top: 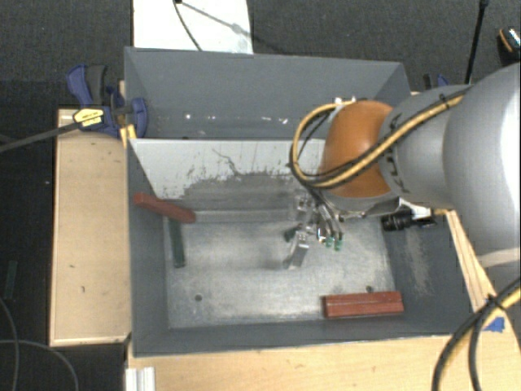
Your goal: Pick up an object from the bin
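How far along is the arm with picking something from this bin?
Done: the claw is low over the middle of the bin. In hand: nothing I can make out; the reddish-brown block lies front right, the brown stick and dark green stick by the left wall. Left: grasping one and lifting it out.

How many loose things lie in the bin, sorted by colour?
Red-brown: 2 (block, stick)
Dark green: 1 (bar)
Total: 3
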Available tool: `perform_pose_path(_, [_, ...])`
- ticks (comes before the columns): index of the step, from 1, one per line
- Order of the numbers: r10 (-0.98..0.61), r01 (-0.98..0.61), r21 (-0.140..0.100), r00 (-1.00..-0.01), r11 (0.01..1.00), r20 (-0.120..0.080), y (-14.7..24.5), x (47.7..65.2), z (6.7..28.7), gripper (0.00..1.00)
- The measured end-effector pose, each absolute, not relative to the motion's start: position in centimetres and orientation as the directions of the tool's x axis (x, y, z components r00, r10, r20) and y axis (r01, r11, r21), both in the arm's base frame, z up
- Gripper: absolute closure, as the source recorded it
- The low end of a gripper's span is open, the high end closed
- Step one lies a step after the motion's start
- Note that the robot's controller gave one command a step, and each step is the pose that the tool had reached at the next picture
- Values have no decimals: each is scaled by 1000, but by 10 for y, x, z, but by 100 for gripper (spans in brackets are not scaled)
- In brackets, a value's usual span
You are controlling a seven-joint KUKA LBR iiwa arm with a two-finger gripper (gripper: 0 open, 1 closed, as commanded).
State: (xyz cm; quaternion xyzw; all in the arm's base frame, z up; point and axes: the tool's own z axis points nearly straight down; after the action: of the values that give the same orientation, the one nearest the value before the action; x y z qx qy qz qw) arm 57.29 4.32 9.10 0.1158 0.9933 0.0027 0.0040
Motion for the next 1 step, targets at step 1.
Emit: perform_pose_path(1, [263,264,-3,-965,965,-5,-51,585,70,0])
